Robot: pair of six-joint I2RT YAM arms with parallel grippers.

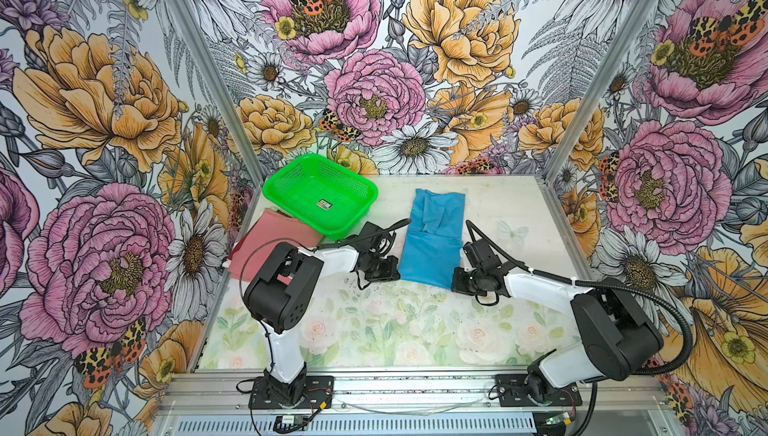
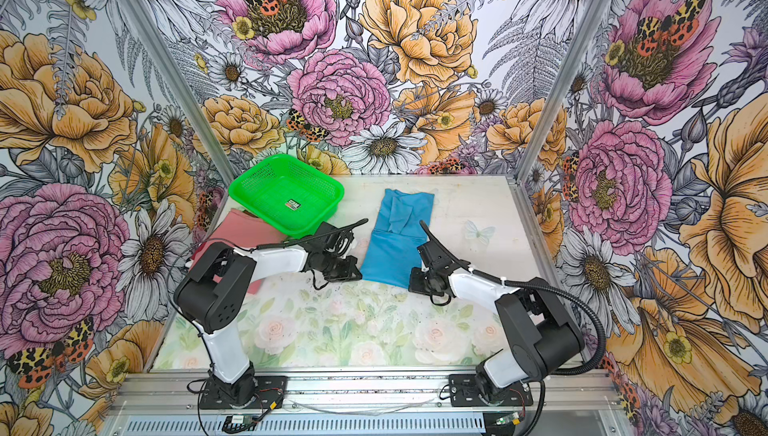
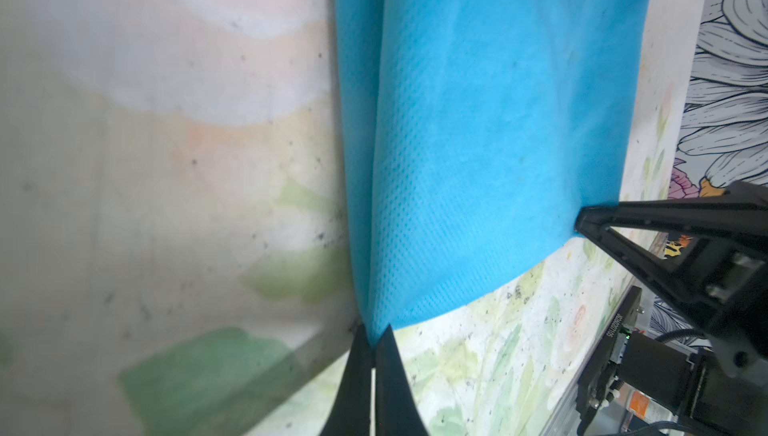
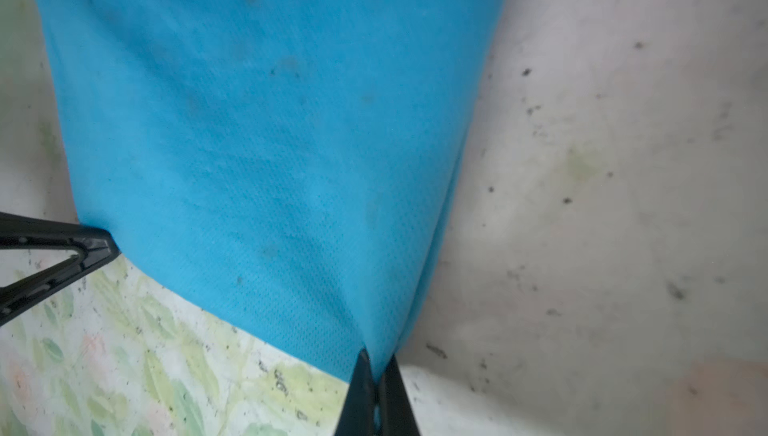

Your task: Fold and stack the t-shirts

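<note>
Blue t-shirt (image 1: 432, 246) lay lengthwise on the table (image 1: 415, 330), just right of the green basket (image 1: 299, 188) in both top views, sleeves folded in. Left gripper (image 3: 374, 330) was fully closed, pinching the hem corner nearer the basket; right gripper (image 4: 376, 355) was likewise clamped on the hem corner farther from it. Red-pink t-shirt (image 1: 266, 238) lay on the basket's near side, partly tucked under it.

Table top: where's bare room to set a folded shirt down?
The near table between the arm bases and the blue t-shirt is bare, also the strip right of that shirt. Crowded far left: green basket overlaps the pink t-shirt.
</note>
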